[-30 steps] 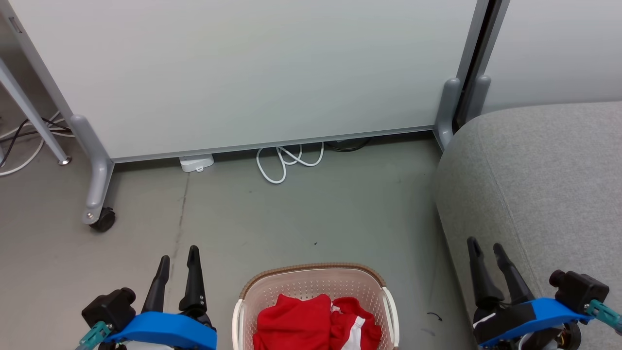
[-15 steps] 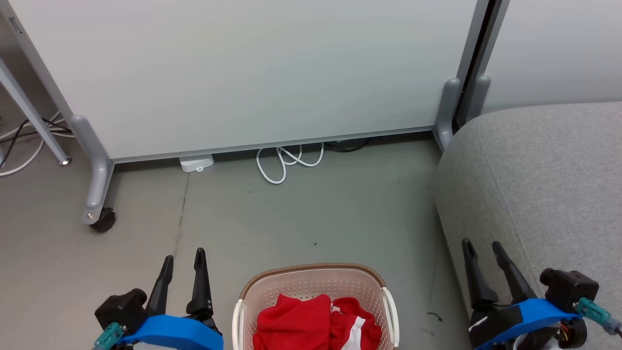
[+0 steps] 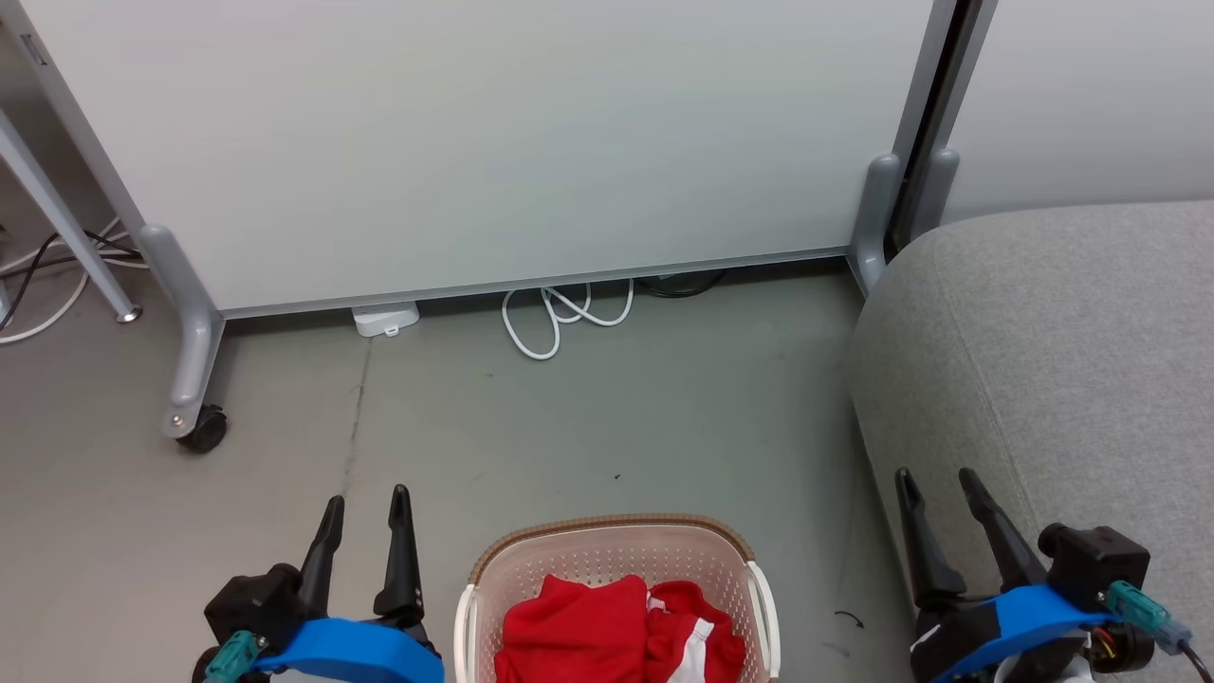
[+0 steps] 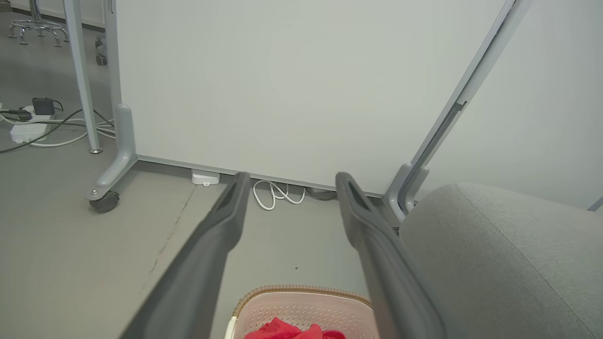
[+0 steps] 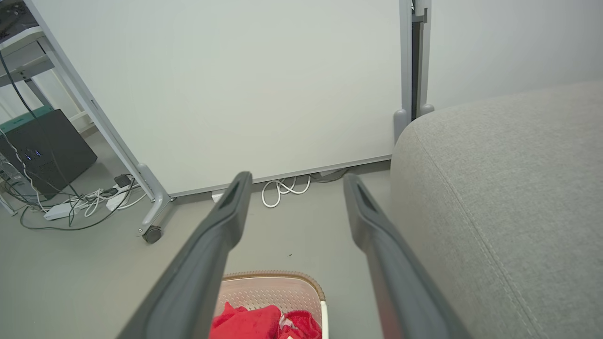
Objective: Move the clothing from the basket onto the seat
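The cream basket (image 3: pixel 607 555) with a brown rim sits on the floor at the bottom middle of the head view, cut by the frame edge. Inside lie the red clothing: a plain red piece (image 3: pixel 569 631) and a red one with a white patch (image 3: pixel 697 640). The grey sofa seat (image 3: pixel 1072 360) fills the right side. My left gripper (image 3: pixel 365 503) stands open left of the basket, nothing between its fingers. My right gripper (image 3: pixel 934 479) stands open in front of the sofa's edge. The basket (image 4: pixel 301 306) and sofa (image 4: pixel 499 254) show past my left fingers; the clothing (image 5: pixel 249 322) shows past my right fingers.
A white rolling partition (image 3: pixel 474 142) stands behind, with a grey castor leg (image 3: pixel 194 417) at left and another foot (image 3: pixel 873 218) by the sofa. A coiled white cable (image 3: pixel 560 318) and a white power block (image 3: pixel 384 318) lie under it. More cables (image 5: pixel 80 207) lie far left.
Both grippers have drifted inward toward the basket, the left one rightward and the right one leftward and slightly lower. Basket and clothing have not moved.
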Controlling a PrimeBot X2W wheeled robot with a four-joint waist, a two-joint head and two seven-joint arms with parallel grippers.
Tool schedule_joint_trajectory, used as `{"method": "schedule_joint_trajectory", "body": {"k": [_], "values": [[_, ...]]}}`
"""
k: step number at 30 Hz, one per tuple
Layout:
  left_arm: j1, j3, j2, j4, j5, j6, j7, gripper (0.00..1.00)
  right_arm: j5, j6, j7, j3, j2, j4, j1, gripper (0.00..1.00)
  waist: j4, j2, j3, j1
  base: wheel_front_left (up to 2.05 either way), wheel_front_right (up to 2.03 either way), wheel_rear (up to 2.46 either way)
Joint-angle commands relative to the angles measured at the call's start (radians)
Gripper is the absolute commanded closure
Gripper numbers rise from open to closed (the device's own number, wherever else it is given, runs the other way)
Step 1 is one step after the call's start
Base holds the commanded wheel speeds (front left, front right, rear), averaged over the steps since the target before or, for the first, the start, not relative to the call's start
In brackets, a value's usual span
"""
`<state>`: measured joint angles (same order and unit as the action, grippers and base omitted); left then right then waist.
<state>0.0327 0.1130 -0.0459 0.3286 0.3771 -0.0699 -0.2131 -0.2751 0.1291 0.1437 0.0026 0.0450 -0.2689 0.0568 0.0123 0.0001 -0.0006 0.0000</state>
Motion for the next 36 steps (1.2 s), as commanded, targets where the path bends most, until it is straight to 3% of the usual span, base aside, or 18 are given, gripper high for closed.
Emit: {"method": "schedule_joint_trajectory", "body": {"k": [1,25,36], "values": [[0.016,0.005,-0.005,-0.001,-0.022,0.004,-0.009,0.00,0.025,0.002,0.008,0.001,0.006,0.005,0.014,0.00,0.000,-0.0001,0.000,0.0000,0.00,0.00,0.00],[0.013,0.036,-0.006,0.009,-0.154,0.018,-0.054,0.00,0.189,0.003,0.054,0.012,0.008,-0.004,0.017,0.00,0.002,-0.0001,-0.001,0.0000,0.00,0.00,0.00],[0.015,0.038,-0.006,0.009,-0.147,0.022,-0.054,0.00,0.185,0.003,0.056,0.011,0.008,-0.006,0.016,0.00,0.002,-0.0001,-0.001,0.0000,0.00,0.00,0.00]]}}
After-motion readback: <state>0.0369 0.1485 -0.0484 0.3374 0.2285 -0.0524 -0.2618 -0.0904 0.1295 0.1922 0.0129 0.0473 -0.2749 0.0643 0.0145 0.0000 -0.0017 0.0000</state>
